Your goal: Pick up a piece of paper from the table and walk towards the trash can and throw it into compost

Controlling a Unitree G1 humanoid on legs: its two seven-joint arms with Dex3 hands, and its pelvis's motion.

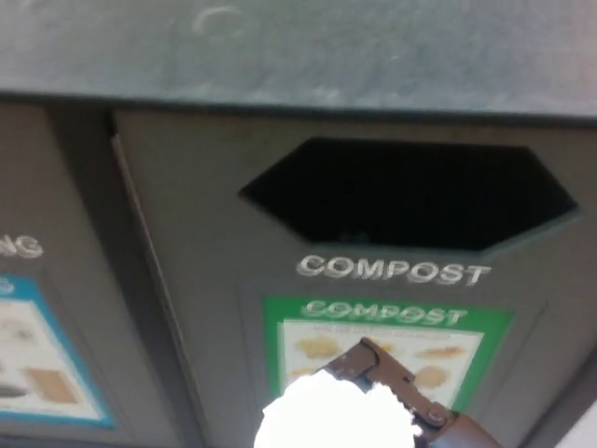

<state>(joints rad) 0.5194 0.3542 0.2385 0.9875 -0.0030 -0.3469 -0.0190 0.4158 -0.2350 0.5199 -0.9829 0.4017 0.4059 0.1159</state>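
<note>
A crumpled white piece of paper (pixel 338 418) shows at the bottom edge of the head view, in front of the compost bin's green label (pixel 387 350). My right hand (pixel 401 392) comes in from the lower right and is shut on the paper; only brownish fingers show behind it. The compost bin (pixel 196 280) is dark grey with a black hexagonal opening (pixel 406 191) above the white word COMPOST. The paper sits below the opening and a little left of its middle. My left hand is out of the picture.
A recycling bin (pixel 37 280) with a blue label stands to the left, split from the compost bin by a dark vertical gap. The bins' flat grey top (pixel 298 47) fills the upper part of the picture.
</note>
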